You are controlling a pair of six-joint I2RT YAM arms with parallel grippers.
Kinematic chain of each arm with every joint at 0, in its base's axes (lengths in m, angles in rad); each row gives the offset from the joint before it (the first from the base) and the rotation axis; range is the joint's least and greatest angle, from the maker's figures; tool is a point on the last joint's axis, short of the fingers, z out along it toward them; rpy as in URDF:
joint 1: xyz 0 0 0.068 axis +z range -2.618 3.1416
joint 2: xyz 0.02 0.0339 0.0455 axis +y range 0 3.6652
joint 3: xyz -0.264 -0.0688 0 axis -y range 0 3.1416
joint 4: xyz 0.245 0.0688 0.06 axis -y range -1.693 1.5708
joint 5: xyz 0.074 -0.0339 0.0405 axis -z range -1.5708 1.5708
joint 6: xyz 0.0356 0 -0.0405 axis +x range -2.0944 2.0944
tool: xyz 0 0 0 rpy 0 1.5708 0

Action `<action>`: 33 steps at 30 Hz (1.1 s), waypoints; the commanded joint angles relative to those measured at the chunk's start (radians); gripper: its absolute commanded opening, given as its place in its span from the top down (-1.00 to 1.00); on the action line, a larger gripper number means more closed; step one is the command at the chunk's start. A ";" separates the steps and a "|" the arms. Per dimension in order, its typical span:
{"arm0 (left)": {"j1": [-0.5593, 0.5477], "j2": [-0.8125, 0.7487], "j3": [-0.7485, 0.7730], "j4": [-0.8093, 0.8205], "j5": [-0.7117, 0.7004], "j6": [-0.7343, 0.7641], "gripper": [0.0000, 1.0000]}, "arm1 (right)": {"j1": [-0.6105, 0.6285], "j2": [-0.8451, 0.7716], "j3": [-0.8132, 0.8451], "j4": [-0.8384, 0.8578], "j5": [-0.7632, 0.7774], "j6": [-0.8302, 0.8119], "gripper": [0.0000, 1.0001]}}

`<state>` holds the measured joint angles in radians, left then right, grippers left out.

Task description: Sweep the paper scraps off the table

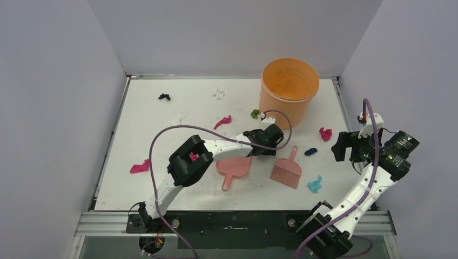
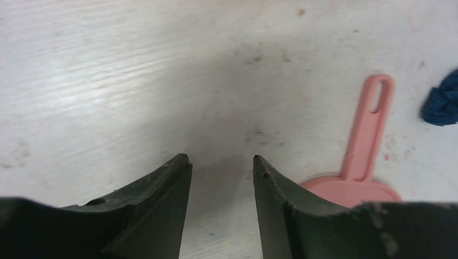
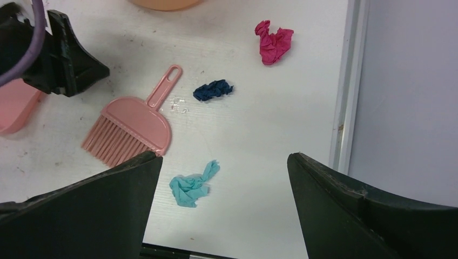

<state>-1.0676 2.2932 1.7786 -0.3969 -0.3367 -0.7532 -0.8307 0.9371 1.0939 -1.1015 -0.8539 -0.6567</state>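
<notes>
Paper scraps lie scattered on the white table (image 1: 156,129): black (image 1: 164,97), white (image 1: 219,94), green (image 1: 255,114), magenta (image 1: 222,121) (image 1: 140,167) (image 1: 325,134), dark blue (image 1: 310,152) and light blue (image 1: 315,185). My left gripper (image 1: 265,150) is open and empty, low over bare table between the pink dustpan (image 1: 233,168) and the pink brush (image 1: 287,171). Its wrist view shows the gripper (image 2: 221,159) beside the brush handle (image 2: 370,124). My right gripper (image 1: 341,148) is open and empty, held high at the right. Its wrist view (image 3: 224,156) looks down on the light blue scrap (image 3: 193,183), dark blue scrap (image 3: 213,90) and a magenta scrap (image 3: 274,43).
An orange bucket (image 1: 289,86) stands at the back right of the table. Grey walls close in the left, back and right sides. The metal edge strip (image 3: 345,108) runs along the table's right side near the right gripper.
</notes>
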 commanded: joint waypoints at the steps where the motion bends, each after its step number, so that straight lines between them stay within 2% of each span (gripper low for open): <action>1: 0.006 -0.110 -0.188 0.106 0.011 -0.004 0.13 | -0.007 -0.060 -0.002 0.022 -0.034 -0.064 -0.82; 3: -0.014 -0.176 -0.266 0.260 0.043 0.045 0.14 | -0.005 -0.060 0.000 0.019 -0.045 -0.057 -0.80; 5: -0.031 -0.204 -0.279 0.373 0.091 0.081 0.17 | -0.006 -0.044 0.012 0.003 -0.058 -0.047 -0.76; 9: -0.054 -0.164 -0.169 0.360 0.158 0.085 0.22 | -0.005 0.006 0.050 -0.065 -0.089 -0.058 -0.70; 14: -0.062 -0.074 -0.047 0.289 0.214 0.072 0.41 | -0.006 0.024 0.073 -0.087 -0.090 -0.063 -0.67; 17: -0.062 -0.044 -0.024 0.290 0.255 0.061 0.47 | -0.007 0.008 0.074 -0.083 -0.088 -0.063 -0.67; 18: -0.062 -0.033 -0.021 0.294 0.271 0.054 0.44 | -0.006 -0.001 0.071 -0.077 -0.088 -0.060 -0.68; 21: -0.062 0.003 0.011 0.282 0.259 0.053 0.11 | -0.005 -0.011 0.062 -0.064 -0.091 -0.046 -0.68; 22: -0.062 0.018 0.031 0.281 0.243 0.060 0.05 | -0.006 -0.011 0.063 -0.065 -0.093 -0.042 -0.68; 26: -0.066 0.114 0.197 0.169 0.137 0.068 -0.05 | -0.006 -0.009 0.072 -0.080 -0.100 -0.040 -0.68; 28: -0.074 0.149 0.261 0.134 0.078 0.064 -0.15 | -0.006 -0.013 0.077 -0.077 -0.100 -0.033 -0.69; 33: -0.100 0.210 0.351 0.079 -0.049 0.093 -0.16 | -0.006 -0.007 0.092 -0.069 -0.107 -0.014 -0.69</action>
<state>-1.1458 2.4596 2.0254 -0.2379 -0.2504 -0.6907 -0.8307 0.9348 1.1351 -1.1854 -0.9112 -0.6842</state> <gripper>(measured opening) 0.582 0.846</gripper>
